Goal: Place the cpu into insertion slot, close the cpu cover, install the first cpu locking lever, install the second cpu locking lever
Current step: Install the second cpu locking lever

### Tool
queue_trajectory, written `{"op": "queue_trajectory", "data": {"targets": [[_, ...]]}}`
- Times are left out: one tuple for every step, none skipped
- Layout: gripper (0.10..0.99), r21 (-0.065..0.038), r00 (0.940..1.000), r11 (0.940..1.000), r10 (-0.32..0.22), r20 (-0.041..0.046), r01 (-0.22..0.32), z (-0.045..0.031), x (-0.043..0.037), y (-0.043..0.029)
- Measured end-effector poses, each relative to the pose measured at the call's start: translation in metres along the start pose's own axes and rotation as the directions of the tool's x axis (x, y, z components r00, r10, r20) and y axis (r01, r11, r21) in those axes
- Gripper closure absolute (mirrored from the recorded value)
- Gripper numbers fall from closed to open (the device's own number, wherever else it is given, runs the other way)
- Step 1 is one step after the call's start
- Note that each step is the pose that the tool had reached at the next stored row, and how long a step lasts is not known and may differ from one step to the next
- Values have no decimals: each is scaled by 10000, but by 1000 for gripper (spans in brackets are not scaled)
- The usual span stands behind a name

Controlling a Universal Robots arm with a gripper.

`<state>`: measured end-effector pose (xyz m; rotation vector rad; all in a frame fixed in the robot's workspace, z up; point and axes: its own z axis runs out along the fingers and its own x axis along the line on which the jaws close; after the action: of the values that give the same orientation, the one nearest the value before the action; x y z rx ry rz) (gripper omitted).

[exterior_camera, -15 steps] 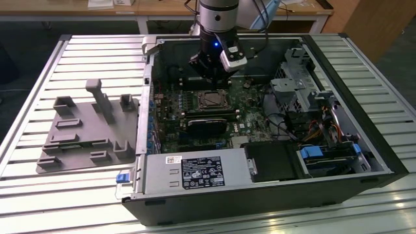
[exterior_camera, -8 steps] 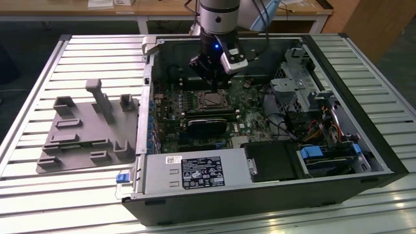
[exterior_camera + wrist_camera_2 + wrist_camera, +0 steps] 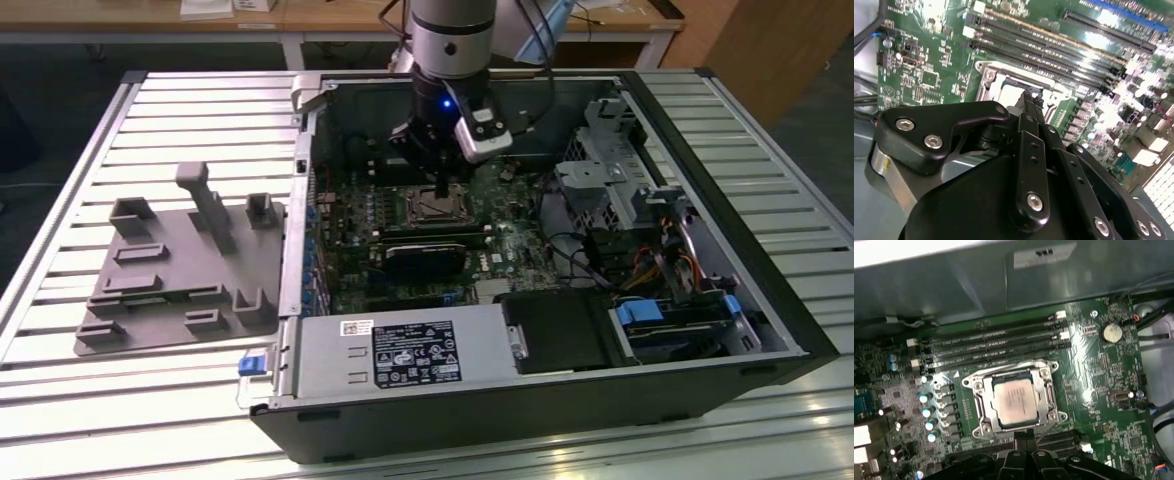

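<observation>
Exterior view high, whole case – wrist views close, sharing insertion slot (image 3: 1013,399)

This looks like a robotics lab or electronics workshop. An opened desktop computer case (image 3: 534,260) lies on its side on a slatted metal bench (image 3: 160,110), its green motherboard (image 3: 387,240) bared beneath an industrial robot arm (image 3: 451,40). At the case's nine o'clock sits a grey moulded fixture tray (image 3: 174,270). At twelve o'clock, behind the bench, stand wooden desks (image 3: 334,20) with papers.
</observation>
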<state>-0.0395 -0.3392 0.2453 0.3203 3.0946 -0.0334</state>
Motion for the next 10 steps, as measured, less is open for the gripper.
{"op": "queue_trajectory", "data": {"targets": [[980, 0, 10000, 10000, 1, 0, -1, 0, -3, -17], [980, 1, 10000, 10000, 0, 0, 0, 0, -6, -33], [980, 2, 10000, 10000, 0, -1, 0, 0, -9, -49], [980, 1, 10000, 10000, 0, 0, 0, 1, -11, -64], [980, -2, 10000, 10000, 0, 0, 0, 3, -12, -79], [980, -6, 10000, 10000, 0, 1, 0, 5, -12, -95], [980, -12, 10000, 10000, 1, 3, -1, 7, -11, -111], [980, -16, 10000, 10000, 1, 6, -1, 10, -9, -126], [980, -31, 10000, 10000, 1, 10, -1, 15, -6, -142], [980, -52, 10000, 10000, 2, 13, -2, 20, -2, -153]]}}
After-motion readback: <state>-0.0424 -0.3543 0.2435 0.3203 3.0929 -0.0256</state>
